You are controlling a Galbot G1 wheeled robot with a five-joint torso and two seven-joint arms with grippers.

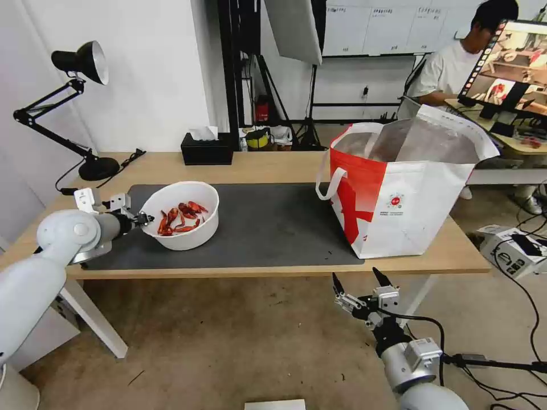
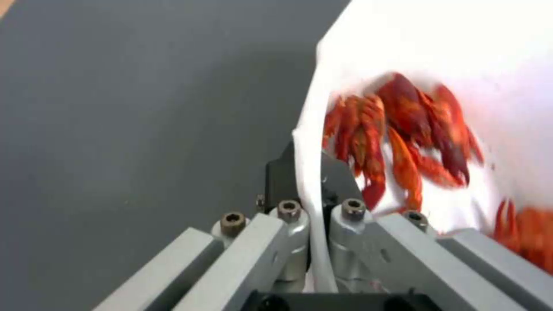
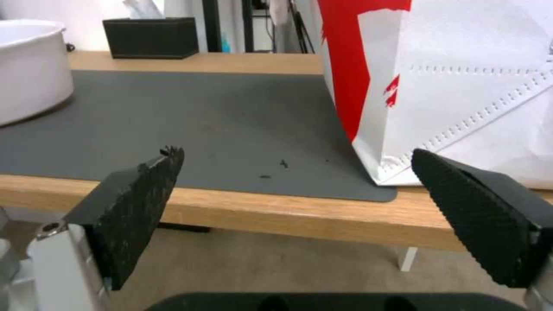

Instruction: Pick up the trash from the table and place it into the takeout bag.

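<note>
From the head camera, my left gripper (image 1: 146, 218) is at the near-left rim of the white bowl (image 1: 183, 230) of red crayfish shells (image 1: 181, 217), which sits on the dark mat (image 1: 268, 228) toward the left of the desk (image 1: 273, 165). The takeout bag (image 1: 399, 193) stands open, well apart at the desk's right end. My right gripper (image 1: 363, 280) is held in front of the desk's front edge, just before the bag.

At my left wrist, my fingers (image 2: 340, 181) are pinched on the bowl's thin wall, one inside, one outside, with the shells just beyond.

At my right wrist, both fingers (image 3: 144, 190) are spread wide and hold nothing, facing the bag's lower corner.

I judge the bowl is gripped but not yet lifted. Next calls for a level lift, a carry across the mat and clearing the tall bag rim without spilling.
</note>
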